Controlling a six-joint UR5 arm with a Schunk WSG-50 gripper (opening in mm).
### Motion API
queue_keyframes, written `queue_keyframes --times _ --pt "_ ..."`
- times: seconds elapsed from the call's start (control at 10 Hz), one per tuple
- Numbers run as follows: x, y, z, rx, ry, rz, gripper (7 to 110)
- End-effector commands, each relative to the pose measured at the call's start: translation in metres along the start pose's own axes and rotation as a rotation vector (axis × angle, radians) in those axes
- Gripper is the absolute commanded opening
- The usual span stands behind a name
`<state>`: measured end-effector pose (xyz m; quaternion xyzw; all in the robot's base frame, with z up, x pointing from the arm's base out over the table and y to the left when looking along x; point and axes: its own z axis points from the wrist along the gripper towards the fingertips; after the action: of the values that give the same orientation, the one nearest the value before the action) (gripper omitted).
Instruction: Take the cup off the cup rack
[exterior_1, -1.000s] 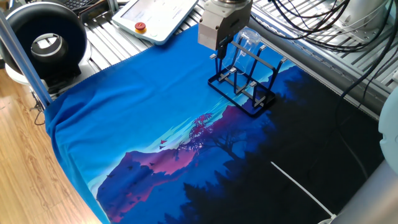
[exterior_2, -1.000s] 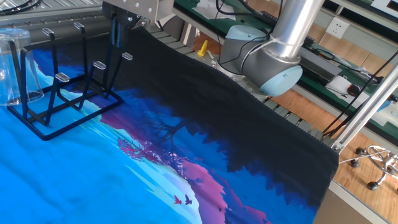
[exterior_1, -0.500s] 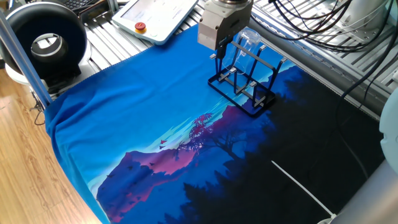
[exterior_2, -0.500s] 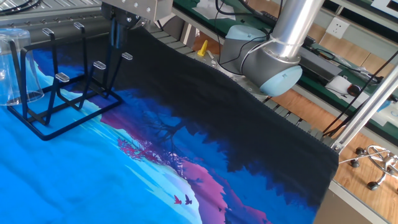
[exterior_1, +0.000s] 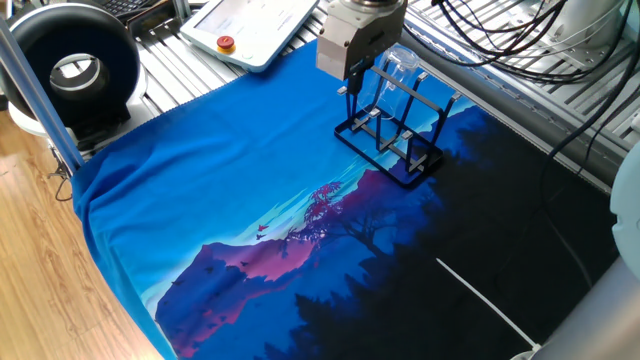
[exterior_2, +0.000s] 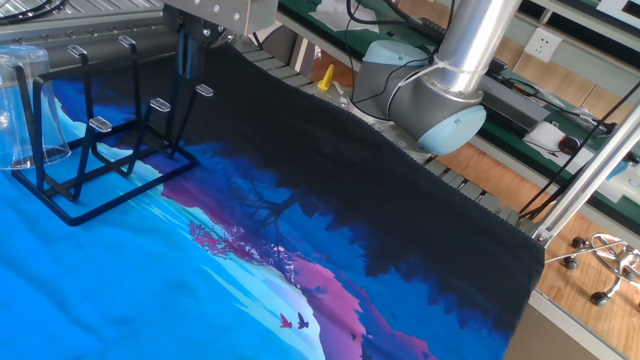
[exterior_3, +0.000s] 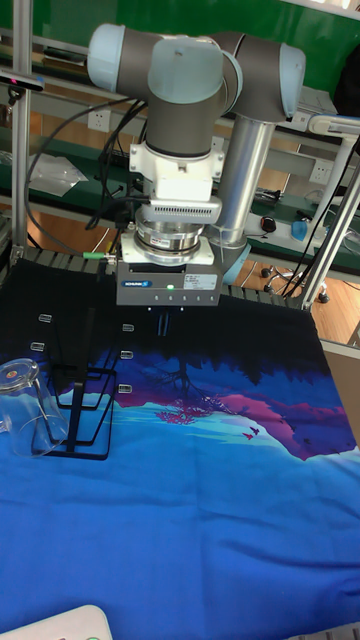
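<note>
— On the black wire cup rack (exterior_2: 95, 150), at its far end from the gripper (exterior_2: 187, 62): the clear upturned cup (exterior_2: 25, 108).
— And the gripper?
— Beside the rack, fingers close together, holding nothing.

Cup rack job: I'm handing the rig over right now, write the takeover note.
Gripper: the two-finger gripper hangs beside the black wire cup rack, fingers pointing down. It holds nothing; the fingers look close together, but open or shut is unclear.
Things: the clear plastic cup sits upside down on a peg at the rack's far end from the gripper, apart from the fingers. The rack stands upright on the blue printed cloth.
Done: only the approach to the rack.
Left: reach the cup, grip it, lift it off the peg and clear of the rack.
</note>
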<state>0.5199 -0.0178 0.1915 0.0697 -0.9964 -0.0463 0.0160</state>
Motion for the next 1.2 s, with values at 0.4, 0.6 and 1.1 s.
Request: queue_keyframes --times 0.4,0.6,1.1 --pt "0.012 0.006 -0.002 -0.021 0.05 0.161 7" --pt "0.012 0.006 -0.002 -0.019 0.051 0.189 7" --pt "0.016 0.021 -0.003 -0.08 0.073 0.177 7"
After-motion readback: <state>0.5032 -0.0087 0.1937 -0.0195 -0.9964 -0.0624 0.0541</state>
